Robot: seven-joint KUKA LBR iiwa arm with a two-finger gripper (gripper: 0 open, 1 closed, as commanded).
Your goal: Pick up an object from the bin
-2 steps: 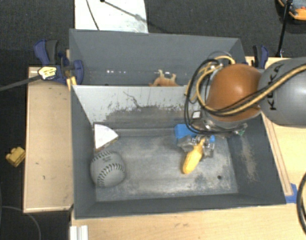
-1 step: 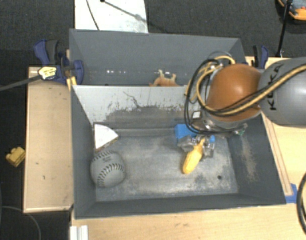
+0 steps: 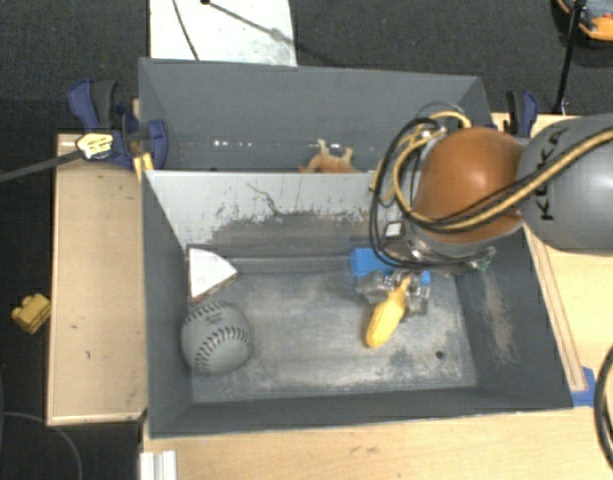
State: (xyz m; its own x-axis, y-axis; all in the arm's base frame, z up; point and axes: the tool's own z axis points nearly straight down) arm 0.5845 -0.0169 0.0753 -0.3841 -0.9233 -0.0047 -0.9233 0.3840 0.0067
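My gripper (image 3: 397,290) is low over the right middle of the bin floor, under the orange wrist cover. Its fingers stand open on either side of the upper end of a yellow banana-shaped thing (image 3: 383,323). That yellow piece lies slanted on the floor, its lower end pointing to the front left. A small blue block (image 3: 362,262) sits just behind and to the left of the gripper, partly hidden by the wrist.
A grey baseball (image 3: 216,336) rests in the front left corner. A white wedge-shaped piece (image 3: 206,271) lies behind it near the left wall. A small tan figure (image 3: 329,158) sits at the back wall. The arm reaches in from the right.
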